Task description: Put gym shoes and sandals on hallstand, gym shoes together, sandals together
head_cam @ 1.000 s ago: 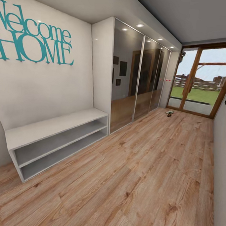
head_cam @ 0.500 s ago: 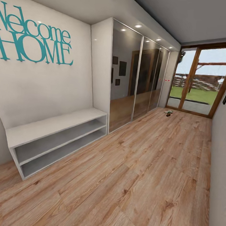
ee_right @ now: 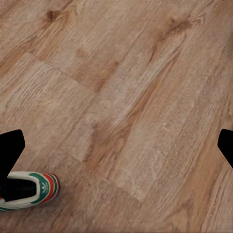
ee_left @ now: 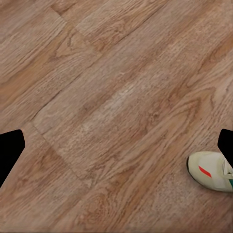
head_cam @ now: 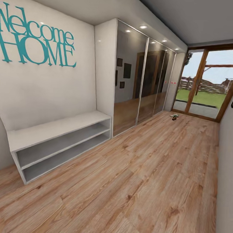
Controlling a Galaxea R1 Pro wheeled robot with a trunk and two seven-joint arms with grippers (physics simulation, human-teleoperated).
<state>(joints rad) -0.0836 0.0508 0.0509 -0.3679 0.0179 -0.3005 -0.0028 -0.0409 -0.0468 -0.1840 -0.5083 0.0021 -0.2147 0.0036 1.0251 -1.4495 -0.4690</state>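
My view has swung slightly; both grippers (ee_left: 116, 145) (ee_right: 116, 145) hang spread, empty (nothing grasped), one gym shoe (ee_left: 211, 171) beside my left fingers (ee_left: 9, 150).

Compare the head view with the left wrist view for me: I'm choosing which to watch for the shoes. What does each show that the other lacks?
The head view shows the hallstand, its top and shelves bare, the mirrored wardrobe, the glass door and small items on the floor far down the corridor, too small to identify. The left wrist view shows a gym shoe lying close by at the picture's edge, and dark fingertips set wide apart. Both show the wood floor.
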